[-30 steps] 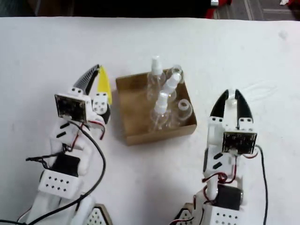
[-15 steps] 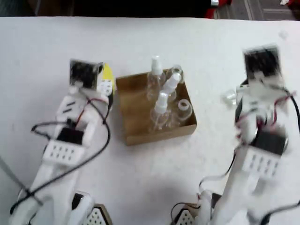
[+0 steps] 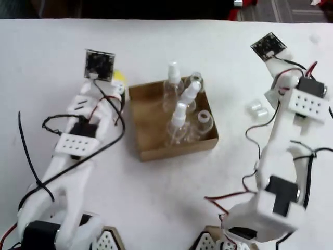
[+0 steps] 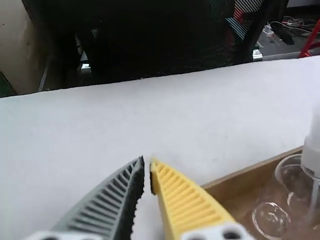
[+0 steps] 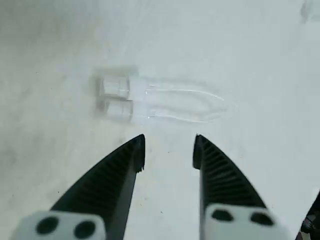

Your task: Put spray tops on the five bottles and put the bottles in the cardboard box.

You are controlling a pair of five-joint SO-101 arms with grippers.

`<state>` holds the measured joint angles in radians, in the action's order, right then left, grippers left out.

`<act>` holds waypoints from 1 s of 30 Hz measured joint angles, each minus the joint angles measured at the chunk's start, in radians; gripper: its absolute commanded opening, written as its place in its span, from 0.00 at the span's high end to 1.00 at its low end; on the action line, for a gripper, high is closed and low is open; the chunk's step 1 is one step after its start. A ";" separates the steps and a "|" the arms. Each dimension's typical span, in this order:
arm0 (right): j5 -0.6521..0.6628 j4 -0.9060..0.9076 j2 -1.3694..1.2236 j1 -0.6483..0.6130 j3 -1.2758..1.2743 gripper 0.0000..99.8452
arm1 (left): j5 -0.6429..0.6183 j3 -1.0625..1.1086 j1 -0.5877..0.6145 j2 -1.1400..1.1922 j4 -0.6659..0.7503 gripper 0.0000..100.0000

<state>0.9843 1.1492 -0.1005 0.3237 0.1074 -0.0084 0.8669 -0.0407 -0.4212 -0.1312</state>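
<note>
Right wrist view: my right pincer (image 5: 169, 142) is apart, near what look like two clear plastic spray tops (image 5: 120, 97) lying together on the white worktop (image 5: 240, 55). I should pinch just one, slowly.

Both arms extended forward across the counter. Right jaws now near the loose spray tops (image 5: 119, 98). Left jaws now by the cardboard box's (image 3: 156, 151) far corner.

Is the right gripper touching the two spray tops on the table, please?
Apart: right wrist view shows bare table between the right gripper and spray tops.
</note>
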 measured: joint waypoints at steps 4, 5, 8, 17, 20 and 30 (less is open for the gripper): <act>-0.002 0.074 -0.104 -0.044 0.066 0.99 | 0.000 0.000 0.002 0.003 0.009 0.98; -0.002 0.100 -0.127 -0.066 0.069 0.99 | 0.000 0.000 0.002 0.003 0.012 0.98; -0.011 0.199 -0.189 -0.137 0.071 0.96 | 0.000 0.000 0.008 0.003 0.014 0.98; -0.235 0.308 -0.328 -0.175 0.072 0.98 | 0.000 0.000 0.011 0.003 0.014 0.98; -0.361 0.313 -0.351 -0.176 0.072 0.98 | 0.000 0.000 0.011 0.003 0.014 0.98; -0.595 0.345 -0.358 -0.206 0.068 0.98 | 0.000 0.000 0.011 0.003 0.014 0.98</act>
<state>0.3890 1.4945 -0.4580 0.1181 0.1749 -0.0084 0.8669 -0.0299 -0.4181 -0.1174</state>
